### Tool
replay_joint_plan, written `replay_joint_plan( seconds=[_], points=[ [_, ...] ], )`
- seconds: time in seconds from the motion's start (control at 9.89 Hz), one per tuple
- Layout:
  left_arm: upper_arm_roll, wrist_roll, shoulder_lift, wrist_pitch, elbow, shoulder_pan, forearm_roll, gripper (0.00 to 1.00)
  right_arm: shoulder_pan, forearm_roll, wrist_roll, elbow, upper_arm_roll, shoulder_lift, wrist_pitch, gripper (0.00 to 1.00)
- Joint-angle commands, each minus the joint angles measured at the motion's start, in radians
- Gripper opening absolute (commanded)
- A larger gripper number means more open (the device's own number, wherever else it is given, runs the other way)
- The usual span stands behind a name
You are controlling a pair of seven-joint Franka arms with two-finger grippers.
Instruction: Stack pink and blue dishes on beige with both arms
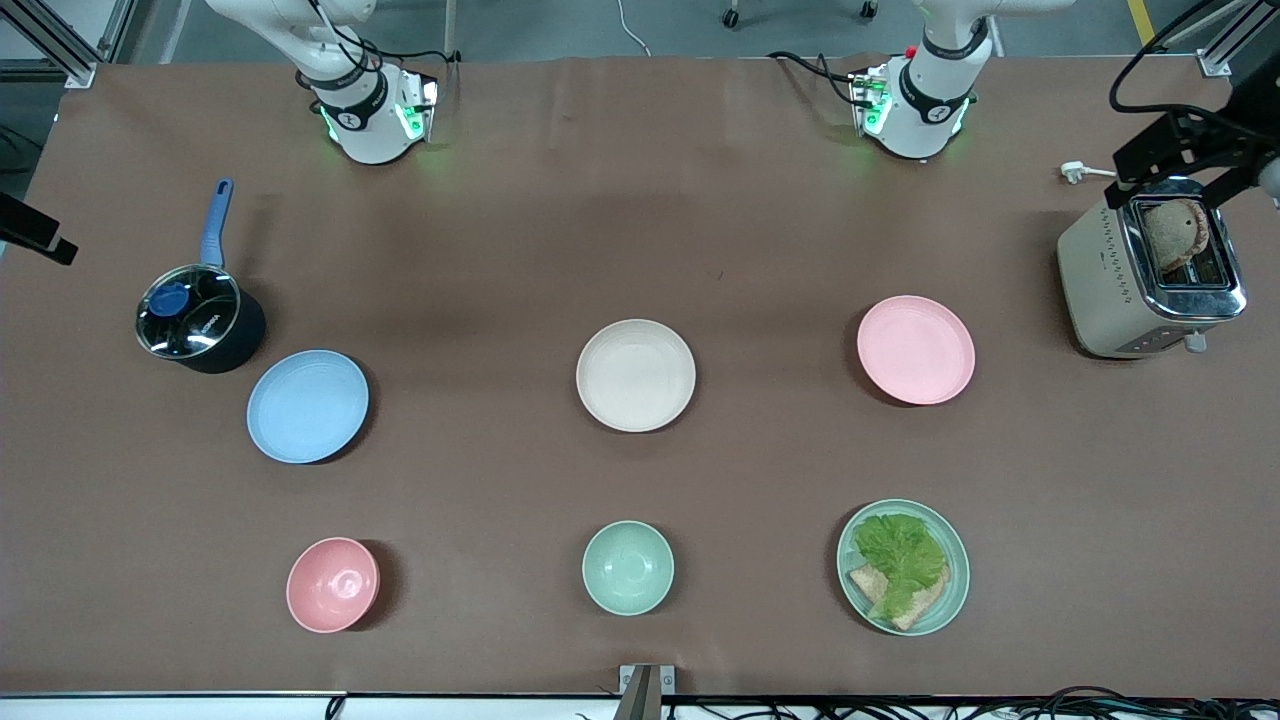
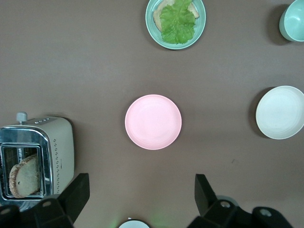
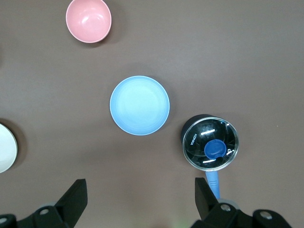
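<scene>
Nothing is stacked yet, so the task looks to be at its very start. In the front view the beige plate (image 1: 636,375) sits bare at the centre of the frame, the blue plate (image 1: 308,406) at centre-left beside a lidded saucepan (image 1: 198,320), and the pink plate (image 1: 916,349) at centre-right, all three well apart on the brown table (image 1: 640,200).

Both arms hang high over their own ends of the table. The left gripper (image 2: 142,192) appears at the bottom edge of the left wrist view with its fingers (image 2: 76,192) spread wide, empty, over bare table just short of the pink plate. The right gripper (image 3: 141,195) shows the same wide-spread, empty stance at the bottom of the right wrist view, over bare table near the blue plate and the saucepan.

The next move probably calls for each gripper to descend to its plate's rim and pinch the thin edge, since the plates are too wide to span.

All three plates are shallow, round and matte, with low raised rims, likely light and somewhat slippery to pinch. The saucepan's glass lid is shiny, with a blue knob.
</scene>
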Motion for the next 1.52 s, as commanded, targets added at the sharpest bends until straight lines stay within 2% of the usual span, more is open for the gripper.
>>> replay_joint_plan(
  seconds=[0.0,0.1,0.2,0.4,0.51,0.71,0.81,1.01,1.11,1.21,1.31,1.42],
  points=[
    [0.057,0.057,0.008,0.144,-0.178,-0.004,-0.035,0.97,-0.035,0.031,-0.141,-0.015,-0.012,0.082,0.041,1.0],
    [0.089,0.06,0.011,0.226,-0.251,-0.004,-0.053,0.96,-0.052,0.116,-0.167,-0.029,-0.048,0.136,0.08,1.0],
    [0.106,0.09,0.02,0.31,-0.327,-0.004,-0.11,0.96,-0.052,0.208,-0.266,-0.067,-0.115,0.189,0.148,1.0],
    [0.143,0.237,0.041,0.511,-0.501,-0.004,-0.147,0.96,-0.057,0.276,-0.511,-0.188,-0.163,0.274,0.325,1.0],
    [0.143,0.306,0.078,0.6,-0.574,-0.002,-0.161,0.97,-0.058,0.351,-0.629,-0.266,-0.175,0.318,0.419,1.0],
    [0.142,0.42,0.207,0.717,-0.641,-0.002,-0.2,0.99,-0.066,0.518,-0.809,-0.401,-0.177,0.404,0.614,1.0],
    [0.142,0.501,0.269,0.795,-0.664,-0.002,-0.269,1.0,-0.062,0.557,-0.866,-0.418,-0.175,0.452,0.675,1.0],
    [0.14,0.703,0.4,0.88,-0.698,-0.002,-0.383,1.0,-0.059,0.655,-0.937,-0.419,-0.174,0.518,0.69,1.0],
    [0.14,0.794,0.443,0.935,-0.719,-0.004,-0.441,0.99,-0.06,0.665,-0.951,-0.42,-0.174,0.538,0.71,0.99],
    [0.14,0.825,0.477,0.964,-0.73,-0.004,-0.476,0.94,-0.057,0.672,-0.951,-0.44,-0.171,0.546,0.743,0.93],
    [0.139,0.827,0.508,0.966,-0.732,-0.004,-0.481,0.84,-0.043,0.703,-0.951,-0.469,-0.168,0.546,0.786,0.86],
    [0.136,0.825,0.515,0.963,-0.733,-0.004,-0.481,0.48,-0.034,0.711,-0.951,-0.475,-0.168,0.55,0.811,0.76]
  ],
)
